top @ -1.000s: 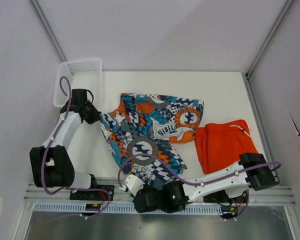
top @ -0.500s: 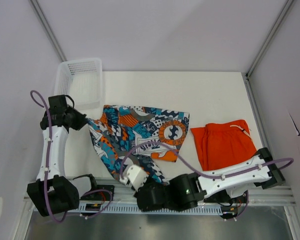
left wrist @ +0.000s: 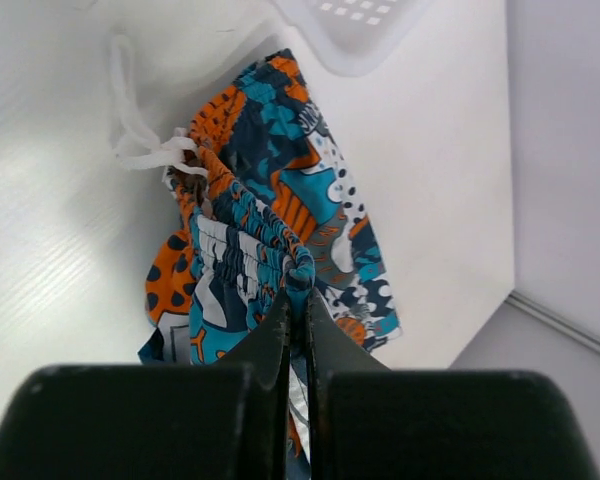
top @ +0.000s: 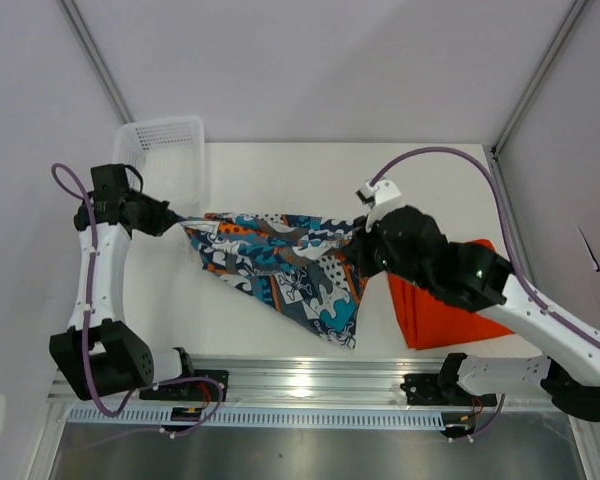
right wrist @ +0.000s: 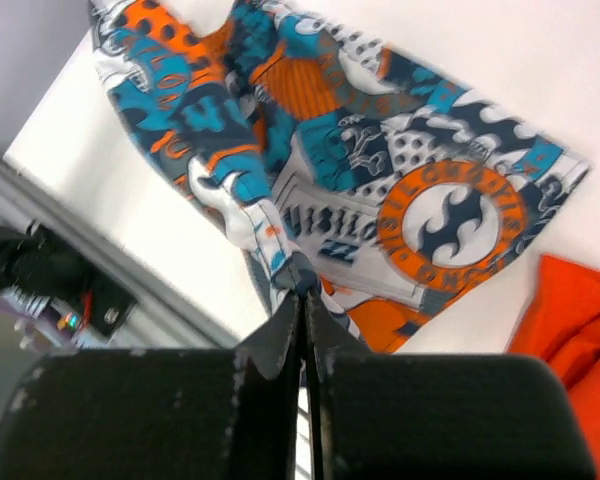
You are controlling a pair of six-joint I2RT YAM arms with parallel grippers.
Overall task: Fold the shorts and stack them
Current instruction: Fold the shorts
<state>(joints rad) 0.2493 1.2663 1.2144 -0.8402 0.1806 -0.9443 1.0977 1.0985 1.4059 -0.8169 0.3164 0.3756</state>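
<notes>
Hanging taut between L and R jaws, each pinching a thin fabric edge, the patterned shorts (top: 280, 260) sag over the desk (top: 380, 170) — extra pull could slip either grip, or drag the orange shorts (top: 440, 310) beside them.

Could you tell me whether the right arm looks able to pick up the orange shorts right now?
Probably not yet: the right claw is shut on the patterned shorts, which the left claw also grips. The orange shorts lie close by, so reach itself seems fine.
</notes>
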